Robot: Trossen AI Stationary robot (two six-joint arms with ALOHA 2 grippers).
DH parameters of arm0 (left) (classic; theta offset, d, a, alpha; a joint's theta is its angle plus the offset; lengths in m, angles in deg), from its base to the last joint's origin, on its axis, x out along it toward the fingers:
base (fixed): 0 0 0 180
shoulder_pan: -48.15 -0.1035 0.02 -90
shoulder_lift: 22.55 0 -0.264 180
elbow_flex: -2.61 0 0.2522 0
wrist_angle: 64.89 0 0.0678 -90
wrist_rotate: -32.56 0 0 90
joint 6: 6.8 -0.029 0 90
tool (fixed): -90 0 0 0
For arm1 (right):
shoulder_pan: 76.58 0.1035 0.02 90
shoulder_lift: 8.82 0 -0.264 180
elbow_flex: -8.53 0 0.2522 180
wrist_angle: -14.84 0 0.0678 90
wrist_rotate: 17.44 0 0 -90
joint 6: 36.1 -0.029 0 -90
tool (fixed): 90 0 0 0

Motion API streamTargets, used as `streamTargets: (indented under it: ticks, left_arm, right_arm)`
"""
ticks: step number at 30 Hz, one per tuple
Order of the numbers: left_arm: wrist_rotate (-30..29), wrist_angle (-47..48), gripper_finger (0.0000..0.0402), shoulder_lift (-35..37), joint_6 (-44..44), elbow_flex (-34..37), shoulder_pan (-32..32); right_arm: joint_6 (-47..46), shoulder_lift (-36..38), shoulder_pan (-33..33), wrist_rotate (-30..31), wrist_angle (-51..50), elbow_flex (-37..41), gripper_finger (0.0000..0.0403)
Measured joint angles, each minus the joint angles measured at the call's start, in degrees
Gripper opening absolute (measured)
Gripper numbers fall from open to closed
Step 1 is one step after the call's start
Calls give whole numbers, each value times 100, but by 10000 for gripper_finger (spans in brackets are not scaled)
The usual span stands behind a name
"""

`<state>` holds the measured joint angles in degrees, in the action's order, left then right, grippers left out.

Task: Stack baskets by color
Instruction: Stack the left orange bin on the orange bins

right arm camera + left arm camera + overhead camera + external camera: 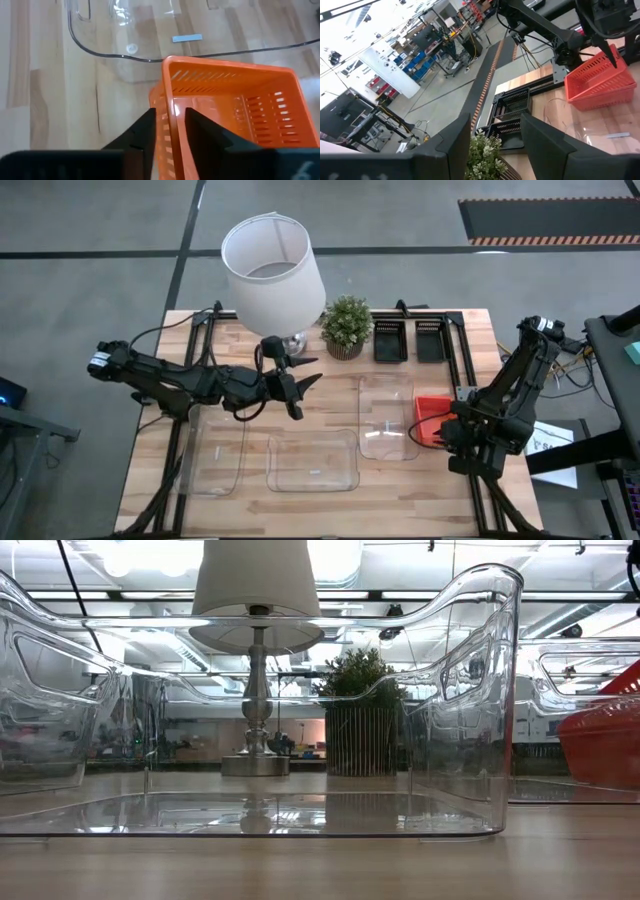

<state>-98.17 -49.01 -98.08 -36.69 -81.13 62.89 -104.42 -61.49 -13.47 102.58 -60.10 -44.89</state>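
- Right arm is folded in tight at the table's right edge, wrist tipped downward, and the right gripper (169, 131) has its fingers slightly open astride the side wall of the red-orange basket (432, 418).
- From the right wrist view, one finger sits outside that wall and the other inside, neither pressing the orange plastic yet; the basket looks tilted, one end raised off the wood.
- The red-orange basket sits just beside the upright clear basket (386, 417), near the table's right side.
- Left arm reaches in level from the left, stretched long across the table, elbow low, wrist pointing toward the lamp (272, 272).
- Left gripper (296, 385) hovers above the wood with its fingers apart and nothing between them.
- Another clear basket (312, 460) lies near the front edge at centre, and a third clear one (217, 452) sits to its left under the left arm.
- Two black baskets (389, 340) rest side by side at the back, right of the small potted plant (347, 323).
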Motion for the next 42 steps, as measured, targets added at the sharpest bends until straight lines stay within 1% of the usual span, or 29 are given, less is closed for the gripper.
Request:
streamTargets:
  ticks: [5,8,16,24,29,34,38,42]
  left_arm:
    - [0,-1,157,0,-2,0,0]
    - [0,1,157,0,-2,0,0]
    - [0,-5,157,0,-2,0,0]
    - [0,-10,157,0,0,0,0]
    - [-1,-14,157,0,-4,0,0]
    - [0,-16,157,0,0,0,0]
    - [0,-15,157,0,110,1,1]
    - [53,1,157,0,324,50,4]
  right_arm:
    - [182,-2,0,0,3,0,21]
    - [197,-2,0,1,-2,-9,13]
    - [388,-21,0,12,-57,-136,11]
    - [405,-483,-2,109,-267,-120,15]
    - [386,-717,-2,107,-257,-118,37]
    - [184,-722,-2,100,-256,-113,64]
    - [-6,-614,-2,-64,-255,-132,70]
    - [-78,-564,-2,-143,-239,-361,70]
